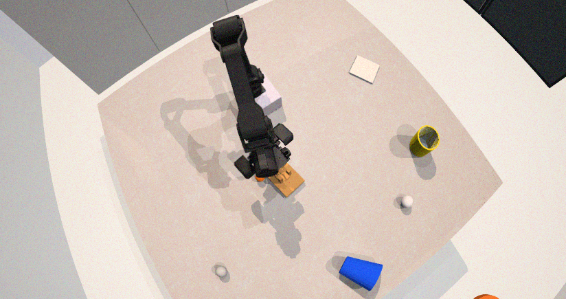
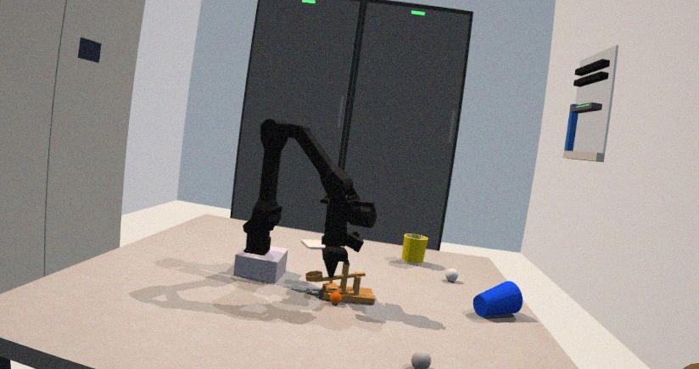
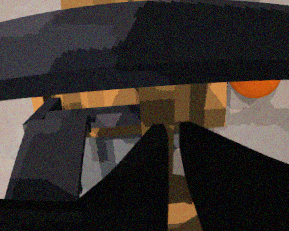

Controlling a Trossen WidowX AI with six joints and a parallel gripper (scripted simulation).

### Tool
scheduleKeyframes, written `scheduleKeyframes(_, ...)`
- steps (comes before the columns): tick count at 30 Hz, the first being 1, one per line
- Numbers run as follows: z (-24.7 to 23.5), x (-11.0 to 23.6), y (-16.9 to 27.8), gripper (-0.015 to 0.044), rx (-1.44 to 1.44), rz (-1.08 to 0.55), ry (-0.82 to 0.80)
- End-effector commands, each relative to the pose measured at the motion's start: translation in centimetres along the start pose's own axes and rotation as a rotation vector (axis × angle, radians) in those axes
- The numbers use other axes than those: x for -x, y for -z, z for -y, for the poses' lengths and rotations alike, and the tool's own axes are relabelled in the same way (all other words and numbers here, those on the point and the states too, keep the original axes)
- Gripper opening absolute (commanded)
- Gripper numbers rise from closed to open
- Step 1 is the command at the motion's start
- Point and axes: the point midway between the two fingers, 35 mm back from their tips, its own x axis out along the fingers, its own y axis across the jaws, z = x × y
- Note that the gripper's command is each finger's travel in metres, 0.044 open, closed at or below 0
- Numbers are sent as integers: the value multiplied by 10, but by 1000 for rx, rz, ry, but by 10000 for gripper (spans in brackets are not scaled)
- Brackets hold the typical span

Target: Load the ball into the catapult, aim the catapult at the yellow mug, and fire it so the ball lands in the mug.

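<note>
The ball (image 2: 335, 297), orange, is lying on the table (image 2: 146, 327) against the catapult (image 2: 344, 287) base, just below and beside our gripper (image 2: 333, 270). We are hanging the gripper over the catapult's arm, fingers nearly together with a thin gap, gripping nothing. The yellow mug (image 1: 424, 140) is standing well away from the gripper, upright.

Catapult (image 2: 346, 287) sits mid-table (image 2: 146, 327), just in front and right of the arm's base block (image 2: 260, 264), with a ball (image 2: 335, 297) on the table touching its near left corner. Gripper (image 2: 334, 265) hangs right above the catapult's arm. Mug (image 2: 414, 248) stands behind to the right, a second ball (image 2: 451, 275) near it, a cup (image 2: 498, 299) lying further right, a third ball (image 2: 420, 360) at the front edge.
</note>
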Motion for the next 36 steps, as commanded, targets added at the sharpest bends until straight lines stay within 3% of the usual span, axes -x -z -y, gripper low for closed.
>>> scheduleKeyframes(1, -2, 23, 21, 105, 3, -22, -7)
scheduleKeyframes(4, -4, 38, 36, 184, 4, -34, -9)
scheduleKeyframes(5, -3, 23, 23, 210, 1, -29, -13)
scheduleKeyframes(9, -2, 25, 23, 315, 1, -29, -13)
scheduleKeyframes(14, 2, 83, 15, 440, 2, -20, -7)
scheduleKeyframes(17, 1, 123, 17, 440, 2, -15, -4)
scheduleKeyframes(19, 0, 132, 19, 440, 2, -14, -3)
scheduleKeyframes(20, 2, 105, 13, 440, 6, -17, -6)
scheduleKeyframes(28, -2, 79, -78, 440, 3, -22, -10)
scheduleKeyframes(36, -4, 64, -87, 440, 3, -23, -10)
